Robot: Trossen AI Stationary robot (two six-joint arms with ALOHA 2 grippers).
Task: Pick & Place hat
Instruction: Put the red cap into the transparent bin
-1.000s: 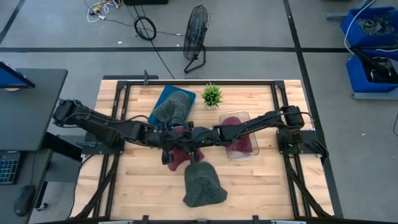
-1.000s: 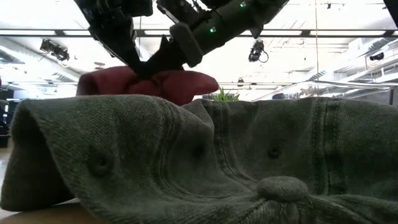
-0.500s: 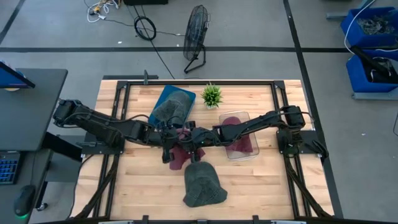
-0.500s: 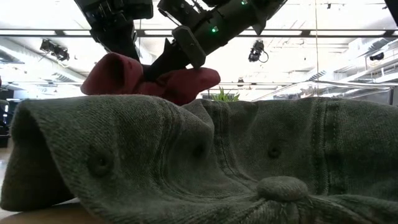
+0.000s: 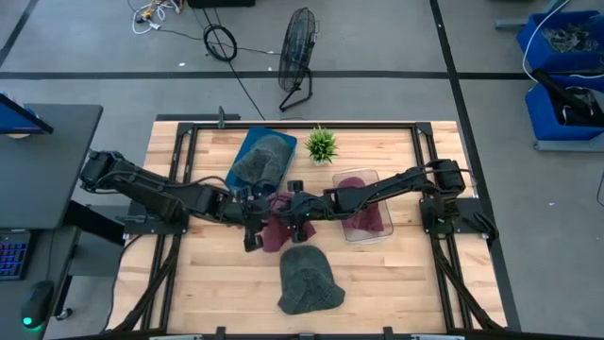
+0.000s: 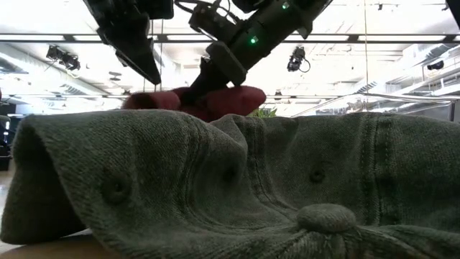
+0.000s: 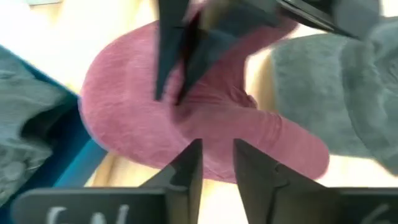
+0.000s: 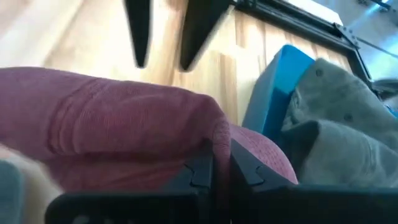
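Note:
A dark red hat (image 5: 276,227) sits over the middle of the table, between my two grippers. My right gripper (image 8: 221,160) comes from the table's right and is shut on it. Just left of the hat, my left gripper (image 7: 216,149) is starting to open, still close to it, as the low view shows (image 6: 147,65). A grey-green hat (image 5: 307,280) lies with its brim and crown on the table near the front edge and fills the low view (image 6: 237,187). My right gripper pinches a raised fold of the red hat's cloth (image 8: 219,134) between its two fingers. The fingers (image 6: 215,72) slant down from the table's right side. The hat spreads out to both sides below them; the grey-green hat hides its underside in the low view.
A blue tray (image 5: 247,151) at the back holds another grey-green hat. A clear box (image 5: 376,225) to the right holds another red one. A small green plant (image 5: 322,144) stands at the back. Bare wood lies at the front left and front right.
My left gripper is letting go of the red hat, its fingers starting to open. The hat's left part, bunched high before, has dropped and flattened. The hat still lies on the table, held by my right gripper, which has closed in on its middle.

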